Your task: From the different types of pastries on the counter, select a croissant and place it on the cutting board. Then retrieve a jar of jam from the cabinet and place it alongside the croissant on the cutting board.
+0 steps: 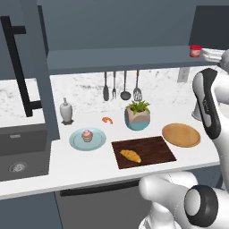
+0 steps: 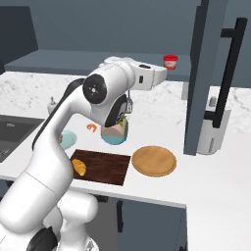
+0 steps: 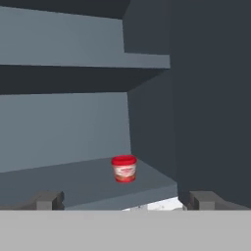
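Observation:
The croissant [image 1: 130,155] [image 2: 79,167] lies on the left part of the dark cutting board [image 1: 154,150] [image 2: 109,167] near the counter's front edge. The red jar of jam [image 1: 195,51] [image 2: 170,62] [image 3: 124,168] stands upright on the cabinet's grey shelf [image 1: 120,59] [image 3: 68,182], near its right end. My gripper [image 3: 126,201] [image 1: 206,54] is raised to shelf height, just in front of the jar and apart from it. It is open, with nothing between its fingers. A pink-frosted cupcake [image 1: 87,135] sits on a pale blue plate [image 1: 76,143].
A round tan wooden disc [image 1: 181,134] [image 2: 154,160] lies right of the board. Behind the board stand a potted plant [image 1: 137,115], a small orange item [image 1: 107,120] and a soap dispenser [image 1: 66,111]. Utensils [image 1: 120,87] hang on the wall. The sink [image 1: 18,152] is at left.

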{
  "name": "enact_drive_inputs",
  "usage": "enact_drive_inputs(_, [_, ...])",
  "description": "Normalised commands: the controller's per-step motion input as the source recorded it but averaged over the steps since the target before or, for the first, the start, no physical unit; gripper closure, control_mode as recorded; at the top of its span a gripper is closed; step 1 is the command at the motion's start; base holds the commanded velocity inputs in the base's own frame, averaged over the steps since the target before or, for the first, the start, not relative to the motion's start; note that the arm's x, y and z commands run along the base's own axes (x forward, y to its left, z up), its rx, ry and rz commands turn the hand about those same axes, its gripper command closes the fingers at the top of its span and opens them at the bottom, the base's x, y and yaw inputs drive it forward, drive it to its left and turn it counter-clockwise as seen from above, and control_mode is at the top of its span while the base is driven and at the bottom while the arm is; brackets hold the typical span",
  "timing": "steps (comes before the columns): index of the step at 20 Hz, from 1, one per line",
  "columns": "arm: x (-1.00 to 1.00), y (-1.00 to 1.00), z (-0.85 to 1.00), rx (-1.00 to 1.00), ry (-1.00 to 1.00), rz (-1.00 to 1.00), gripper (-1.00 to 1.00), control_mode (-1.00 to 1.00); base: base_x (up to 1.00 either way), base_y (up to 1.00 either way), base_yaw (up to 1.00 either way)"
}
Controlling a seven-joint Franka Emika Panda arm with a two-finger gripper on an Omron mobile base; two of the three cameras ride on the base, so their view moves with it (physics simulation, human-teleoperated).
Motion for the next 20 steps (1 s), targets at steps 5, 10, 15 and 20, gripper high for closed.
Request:
enact_drive_inputs(5, [0.0, 0.0, 0.0, 0.0, 0.0, 0.0, -1.0, -1.0, 0.0, 0.0, 0.0])
enact_drive_inputs(10, [0.13, 0.0, 0.0, 0.0, 0.02, 0.0, -1.0, -1.0, 0.0, 0.0, 0.0])
enact_drive_inputs(15, [0.27, -0.01, 0.0, 0.0, 0.07, 0.0, -1.0, -1.0, 0.0, 0.0, 0.0])
enact_drive_inputs(20, [0.18, 0.0, 0.0, 0.0, 0.06, 0.0, -1.0, -1.0, 0.0, 0.0, 0.0])
